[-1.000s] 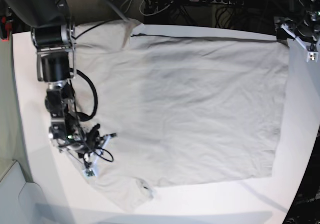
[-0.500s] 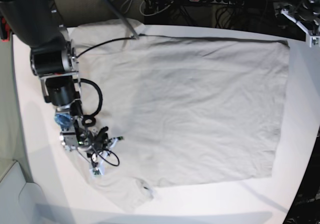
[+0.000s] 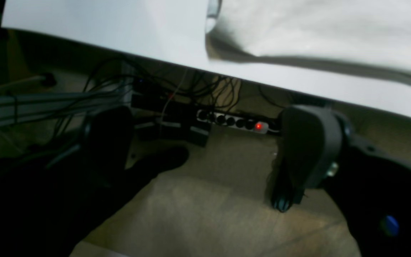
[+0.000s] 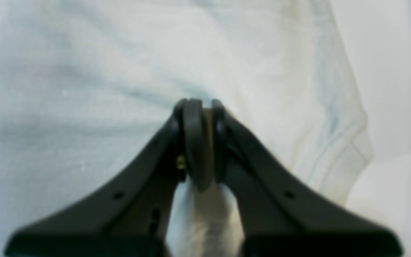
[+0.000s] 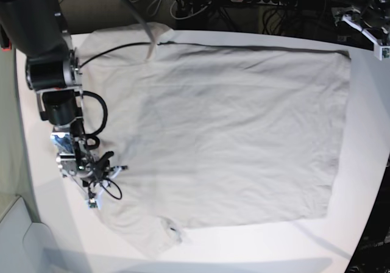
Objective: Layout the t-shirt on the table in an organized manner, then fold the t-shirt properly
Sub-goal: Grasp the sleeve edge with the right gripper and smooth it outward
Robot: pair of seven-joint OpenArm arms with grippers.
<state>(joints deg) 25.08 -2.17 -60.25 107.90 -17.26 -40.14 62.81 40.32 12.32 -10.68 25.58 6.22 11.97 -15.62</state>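
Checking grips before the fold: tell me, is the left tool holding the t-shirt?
No. In the left wrist view the left tool stands wide open off the table edge, with the t-shirt lying apart from it.

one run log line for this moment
t-shirt: spread on table | right gripper: shut, empty, pressing on t-shirt | left gripper: open, off table edge

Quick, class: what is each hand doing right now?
Left hand: open, holding nothing, off the table edge.
Right hand: closed, holding nothing, its tips pressing on the t-shirt.
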